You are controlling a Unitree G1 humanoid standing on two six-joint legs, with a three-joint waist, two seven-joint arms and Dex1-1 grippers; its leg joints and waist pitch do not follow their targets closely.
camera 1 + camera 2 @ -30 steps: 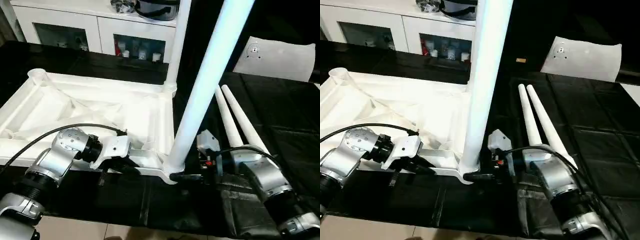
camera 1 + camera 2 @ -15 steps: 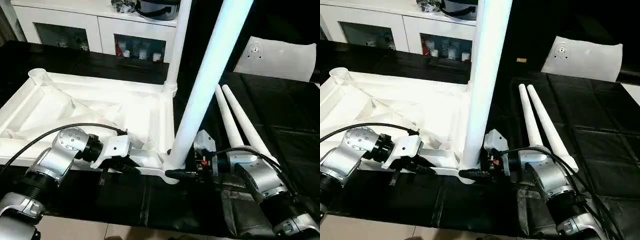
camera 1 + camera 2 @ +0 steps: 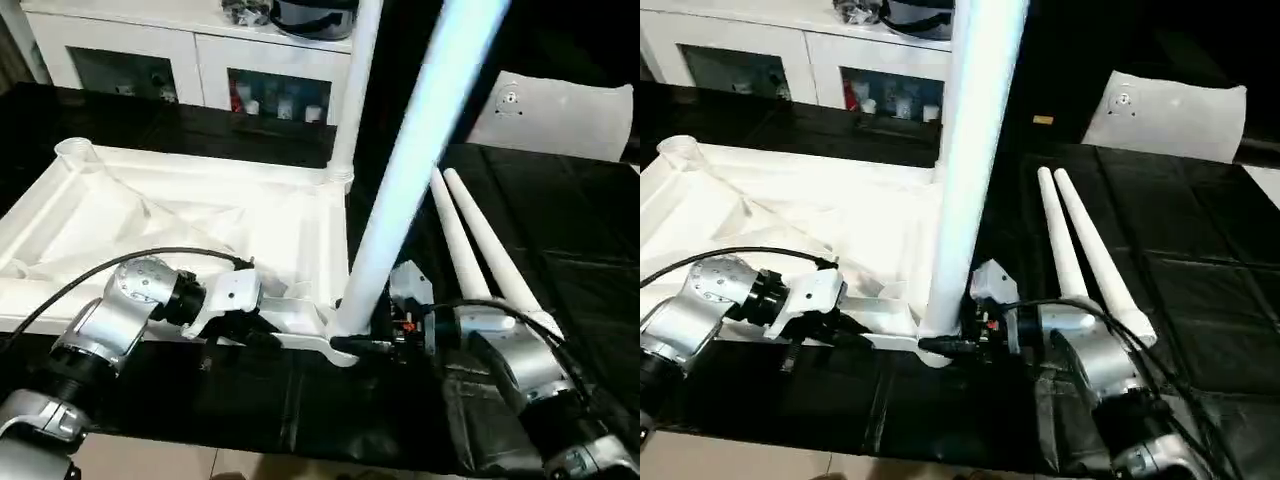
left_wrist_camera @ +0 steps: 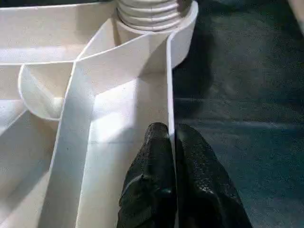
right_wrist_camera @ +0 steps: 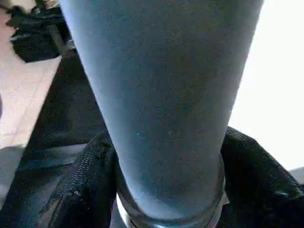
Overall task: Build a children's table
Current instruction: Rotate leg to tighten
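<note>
The children's table top (image 3: 200,160) lies upside down on the black surface, ribbed underside up. One white leg (image 3: 358,80) stands in its far right corner socket. A second leg (image 3: 410,170) rises, leaning right, from the near right socket. My right gripper (image 3: 350,345) is at that leg's base, a black finger (image 5: 90,161) pressed against each side of it. My left gripper (image 4: 171,130) is shut on the thin near rim of the top, just left of that socket. Two loose legs (image 3: 470,240) lie side by side to the right.
The far left corner socket (image 3: 73,150) is open. A white cabinet with glass doors (image 3: 190,60) stands behind the table. A flat white panel with a small round fitting (image 3: 560,115) lies at the far right. Pale floor (image 3: 150,460) shows past the near edge.
My right gripper has moved left onto the near leg's base and its fingers have closed in around it. The left gripper has stayed on the rim.
</note>
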